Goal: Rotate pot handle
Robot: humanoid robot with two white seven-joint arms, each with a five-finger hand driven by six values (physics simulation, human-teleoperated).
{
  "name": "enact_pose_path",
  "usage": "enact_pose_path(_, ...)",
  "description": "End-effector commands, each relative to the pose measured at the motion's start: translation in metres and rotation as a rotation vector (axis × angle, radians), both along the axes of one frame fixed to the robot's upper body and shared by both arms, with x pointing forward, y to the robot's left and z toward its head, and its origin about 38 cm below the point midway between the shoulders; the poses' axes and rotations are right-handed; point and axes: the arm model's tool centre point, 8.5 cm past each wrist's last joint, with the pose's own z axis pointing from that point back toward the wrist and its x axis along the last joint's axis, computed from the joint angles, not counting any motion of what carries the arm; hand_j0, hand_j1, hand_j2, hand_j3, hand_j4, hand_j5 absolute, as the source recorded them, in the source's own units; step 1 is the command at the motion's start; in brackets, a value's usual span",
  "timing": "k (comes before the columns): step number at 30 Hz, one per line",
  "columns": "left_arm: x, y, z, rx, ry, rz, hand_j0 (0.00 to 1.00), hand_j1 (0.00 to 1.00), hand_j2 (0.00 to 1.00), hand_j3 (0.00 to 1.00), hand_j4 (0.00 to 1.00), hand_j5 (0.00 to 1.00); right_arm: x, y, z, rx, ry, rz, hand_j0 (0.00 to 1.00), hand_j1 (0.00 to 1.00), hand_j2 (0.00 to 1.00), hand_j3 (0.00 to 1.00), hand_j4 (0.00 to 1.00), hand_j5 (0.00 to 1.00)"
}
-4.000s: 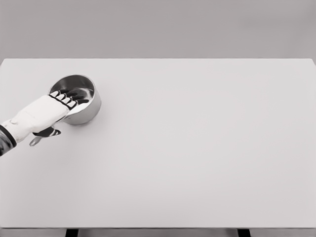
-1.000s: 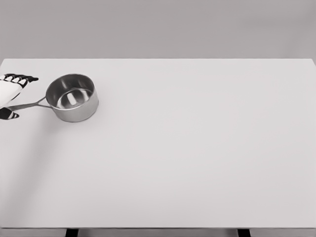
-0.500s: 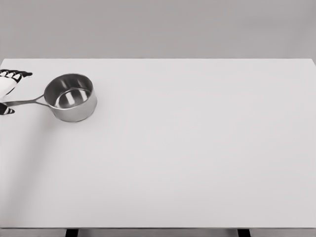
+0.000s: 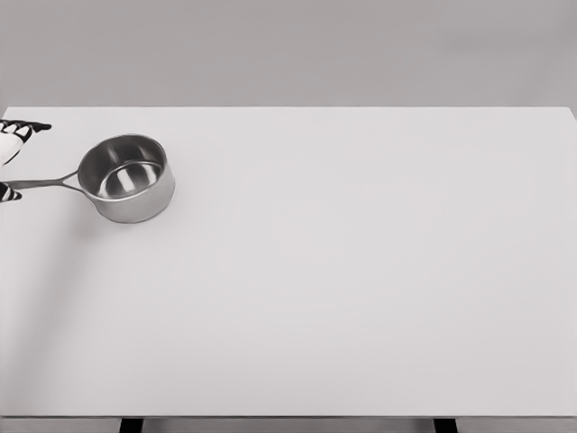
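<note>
We face a bare simulated test space rather than any lived-in room: a wide, plain white table (image 4: 361, 271) fills our view, with a flat, featureless grey wall (image 4: 288, 50) behind it. The even, softly shadowed rendering and smooth textures mark it as a simulator scene. Only a steel pot (image 4: 126, 179) hints at a kitchen.

1 head view, looking down over table (image 4: 361, 271) (whole top visible).
</note>
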Motion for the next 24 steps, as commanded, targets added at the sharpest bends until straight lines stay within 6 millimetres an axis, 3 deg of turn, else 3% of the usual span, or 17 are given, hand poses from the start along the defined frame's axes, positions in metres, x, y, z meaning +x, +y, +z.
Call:
enact_pose_path(1,0.000,0.004,-0.002,-0.002,0.007,0.010,1.00,1.00,1.00,1.00,1.00,1.00,0.000,0.000,0.000,0.000,0.000,0.000,1.00,1.00,1.00,1.00,1.00,1.00)
enact_pose_path(24,0.022,0.009,-0.003,-0.037,-0.008,0.065,1.00,1.00,1.00,1.00,1.00,1.00,0.000,0.000,0.000,0.000,0.000,0.000,1.00,1.00,1.00,1.00,1.00,1.00)
